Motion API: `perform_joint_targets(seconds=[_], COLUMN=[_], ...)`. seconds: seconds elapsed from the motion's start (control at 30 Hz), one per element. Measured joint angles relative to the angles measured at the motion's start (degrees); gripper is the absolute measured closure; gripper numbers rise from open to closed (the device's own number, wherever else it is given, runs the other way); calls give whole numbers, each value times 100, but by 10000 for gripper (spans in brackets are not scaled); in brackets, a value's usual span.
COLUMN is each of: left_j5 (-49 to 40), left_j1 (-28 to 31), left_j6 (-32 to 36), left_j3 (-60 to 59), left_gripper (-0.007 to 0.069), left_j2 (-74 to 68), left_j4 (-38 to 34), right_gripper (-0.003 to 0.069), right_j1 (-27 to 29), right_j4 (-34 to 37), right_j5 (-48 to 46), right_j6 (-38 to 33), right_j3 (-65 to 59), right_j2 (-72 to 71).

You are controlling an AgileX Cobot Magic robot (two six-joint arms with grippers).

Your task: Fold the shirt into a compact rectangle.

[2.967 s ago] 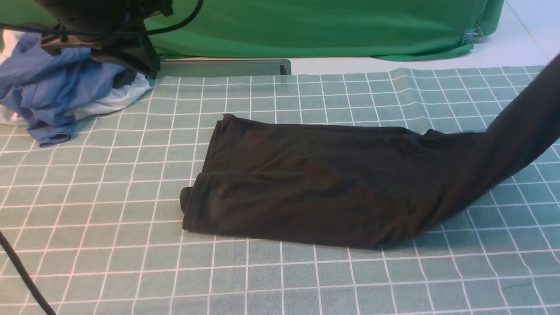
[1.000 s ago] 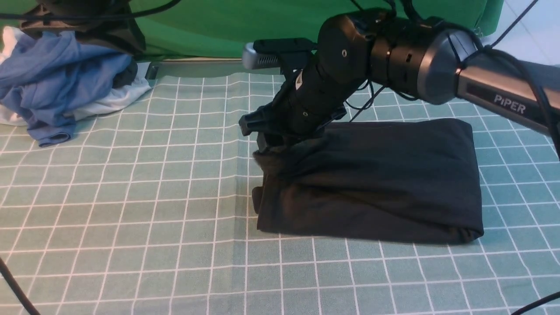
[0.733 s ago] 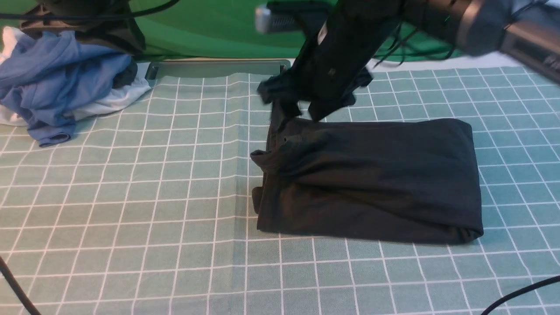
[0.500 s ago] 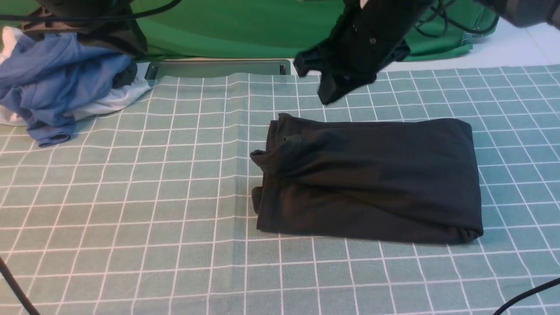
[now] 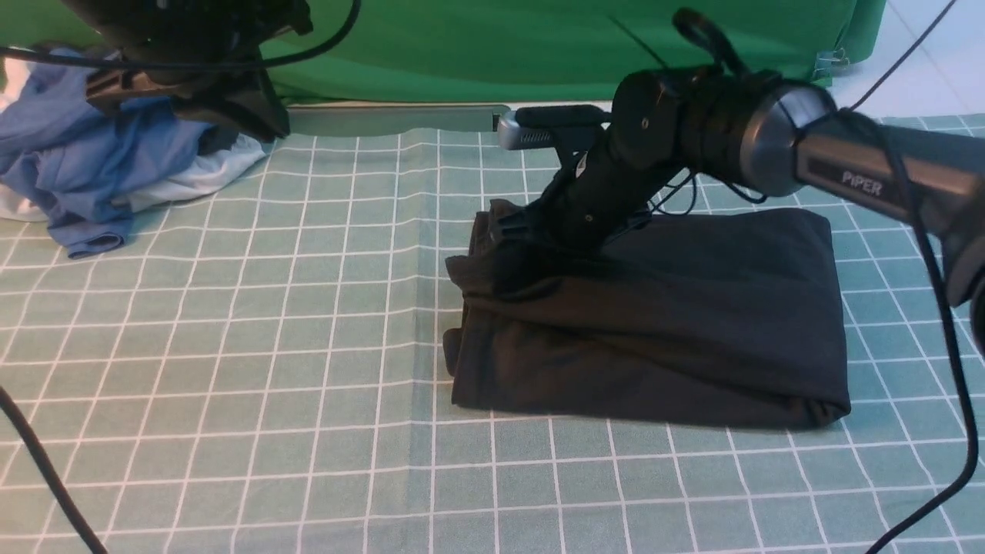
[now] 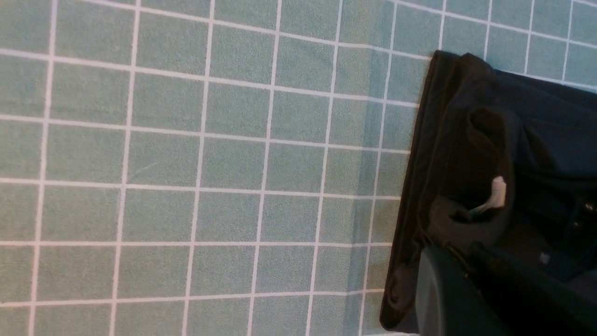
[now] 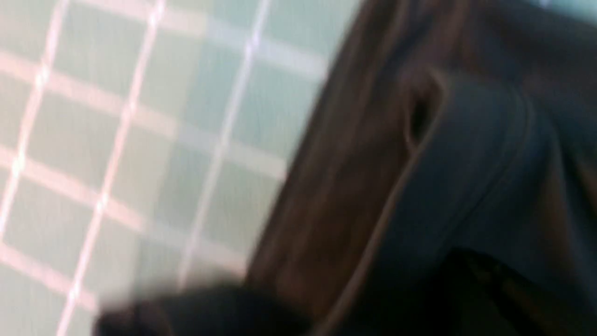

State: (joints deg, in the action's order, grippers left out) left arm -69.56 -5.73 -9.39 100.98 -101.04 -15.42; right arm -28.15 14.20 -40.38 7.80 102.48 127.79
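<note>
Centrally, one black soft-knit T-shirt (image 5: 677,331) lies folded into a rough rectangle on the green tablecloth with a white grid (image 5: 231,346), right of the table's middle. Its near edge runs almost straight and its right edge is a rounded fold. Its left edge is uneven: the layers step outward and a small lump of cloth juts toward the bare side. My right gripper (image 5: 517,245) is down at the shirt's far left corner with its jaws pressed together and its tips sunk in the bunched top layer. Whether cloth is caught between them I cannot tell; the right wrist view is too blurred to settle it. In the left wrist view, one small white neck label (image 6: 498,193) shows inside a fold near that left edge. My left gripper (image 5: 250,115) hangs at the far left with its jaws pressed together, over one heap of blue and white garments (image 5: 92,161) and well apart from the shirt. How many pieces the heap holds I cannot tell. Free cloth is widest on the left, between shirt and heap. A broad strip runs along the near side, and narrower strips lie to the right of the shirt and behind it. Also counted: one grey flat bar (image 5: 392,119) at the table's far edge, one green backdrop cloth (image 5: 500,46), and two black cables, one at the near left (image 5: 46,469) and one at the near right (image 5: 939,477).
</note>
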Motion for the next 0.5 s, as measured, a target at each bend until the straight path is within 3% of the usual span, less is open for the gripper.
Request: perform_joint_targets(seconds=[0.13, 0.27, 0.4, 0.5], left_j5=[1, 1, 1, 13], left_j1=[0, 0, 0, -100], left_j6=[0, 0, 0, 152], left_j3=[0, 0, -5, -124], left_gripper=[589, 589, 589, 589], left_j2=[-99, -135, -140, -135], left_j4=[-5, -3, -532, -1126], right_gripper=[621, 620, 620, 620], right_j1=[75, 301, 654, 868], right_j4=[35, 35, 8, -111], right_j5=[-43, -903, -2422, -2798], right_j6=[-23, -334, -780, -896], right_j3=[205, 702, 1232, 1162], right_j2=[-57, -329, -891, -1427])
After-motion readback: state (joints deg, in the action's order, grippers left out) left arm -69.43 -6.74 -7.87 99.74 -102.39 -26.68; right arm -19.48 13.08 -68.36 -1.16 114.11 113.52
